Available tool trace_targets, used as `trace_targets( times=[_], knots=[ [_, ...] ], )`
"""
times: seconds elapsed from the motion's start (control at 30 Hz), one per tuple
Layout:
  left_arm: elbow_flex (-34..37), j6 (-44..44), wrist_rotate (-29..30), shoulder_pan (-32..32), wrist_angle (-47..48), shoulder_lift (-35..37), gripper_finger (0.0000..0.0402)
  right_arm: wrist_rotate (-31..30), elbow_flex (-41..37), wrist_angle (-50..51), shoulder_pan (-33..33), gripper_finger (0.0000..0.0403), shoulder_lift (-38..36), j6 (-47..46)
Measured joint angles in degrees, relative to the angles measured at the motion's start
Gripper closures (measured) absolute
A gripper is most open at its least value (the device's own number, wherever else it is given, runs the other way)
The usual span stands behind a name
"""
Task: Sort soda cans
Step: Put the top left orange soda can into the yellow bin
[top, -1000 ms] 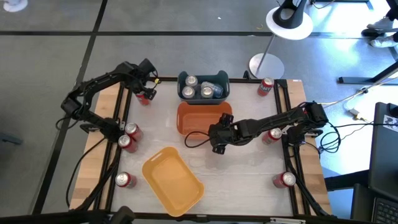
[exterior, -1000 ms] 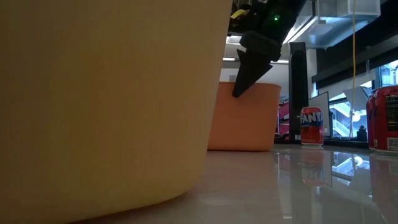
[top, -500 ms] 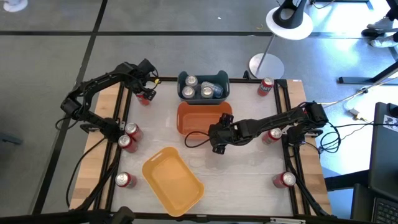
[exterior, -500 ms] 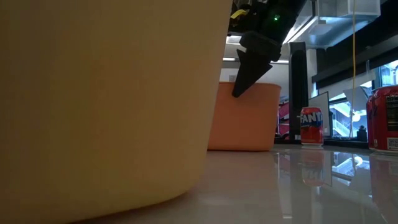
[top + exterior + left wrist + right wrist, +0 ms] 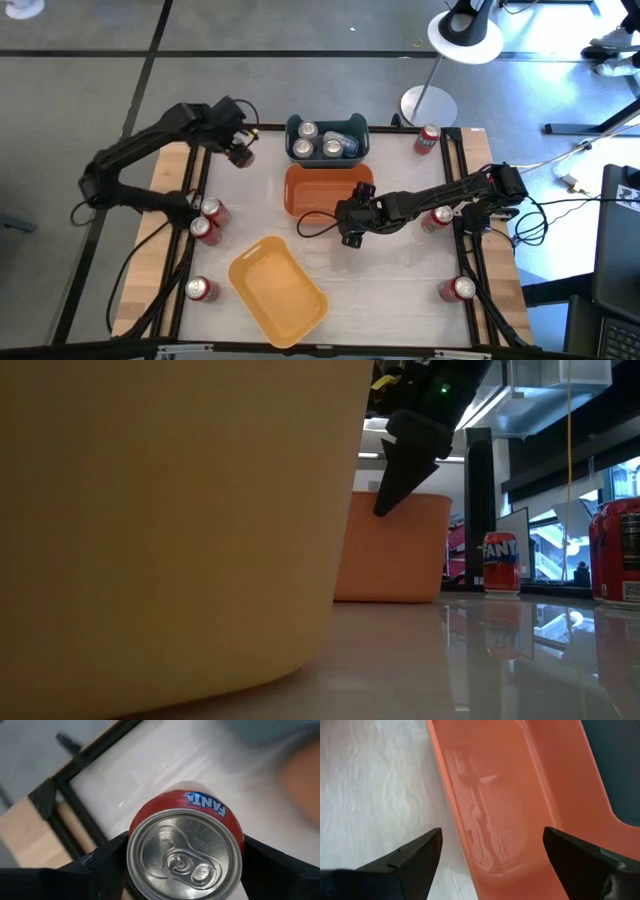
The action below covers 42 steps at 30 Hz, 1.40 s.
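My left gripper (image 5: 240,150) is near the table's far left corner, shut on a red Fanta can (image 5: 185,855) with a silver top. My right gripper (image 5: 349,228) hangs open over the near edge of the orange bin (image 5: 325,190); the right wrist view shows the bin's bare floor (image 5: 495,820) between its fingers. Several silver cans stand in the blue bin (image 5: 328,138). Other red cans stand on the table at the left edge (image 5: 211,209), (image 5: 201,290) and on the right side (image 5: 428,138), (image 5: 459,290). My left gripper pinches the Fanta can between its two fingers, one on each side of the red wall just below the top rim (image 5: 134,837). The fingers (image 5: 107,865) come from above, pointing down. The can stays upright in the hold; its base is off the table.
A yellow bin (image 5: 278,290) lies at an angle near the table's near edge and fills the left of the low view (image 5: 170,520). Another red can (image 5: 437,217) stands beside the right arm. A lamp base (image 5: 428,105) sits beyond the far edge.
My left arm has swung upward, its elbow moving toward the table's left, and the gripper with the red can has shifted slightly right toward the blue bin. My right arm has kept still.
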<state>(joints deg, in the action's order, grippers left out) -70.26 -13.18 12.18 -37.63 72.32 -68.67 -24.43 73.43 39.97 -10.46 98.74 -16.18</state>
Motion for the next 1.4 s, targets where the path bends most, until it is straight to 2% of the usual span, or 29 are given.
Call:
trace_targets(
  times=[0.17, 0.3, 0.5, 0.73, 0.87, 1.0, 1.4],
  knots=[
    [-4.6, -4.8, -1.7, 12.9, 0.0, 5.7, 0.0107, 0.0, 0.0, 0.3, 0.0, 0.0056, 0.0, 0.0],
    [-6.3, -11.8, -2.5, 23.9, 0.5, 7.1, 0.0108, 0.0, 0.0, 0.4, 0.0, 0.0056, 0.0, 0.2],
    [-6.6, -15.3, -1.9, 40.1, -0.7, 5.9, 0.0108, 0.0, 0.0, 0.7, 0.0, 0.0056, 0.0, 0.6],
    [-6.6, -25.8, -1.9, 54.9, -4.2, 1.9, 0.0108, 0.0, 0.0, 2.3, 0.0, 0.0056, 0.0, 0.7],
    [-6.6, -30.8, -0.2, 60.0, -4.2, -2.7, 0.0108, 0.0, 0.0, 2.2, 0.0, 0.0056, 0.0, 1.3],
    [-6.6, -31.9, 0.1, 62.4, -4.6, -9.4, 0.0108, 0.0, 0.0, 2.1, 0.0, 0.0056, 0.0, 1.5],
    [-6.5, -28.0, -1.2, 63.1, -7.1, -24.2, 0.0108, 0.1, 0.0, 1.6, 0.0, 0.0056, 0.0, 1.5]
  ],
)
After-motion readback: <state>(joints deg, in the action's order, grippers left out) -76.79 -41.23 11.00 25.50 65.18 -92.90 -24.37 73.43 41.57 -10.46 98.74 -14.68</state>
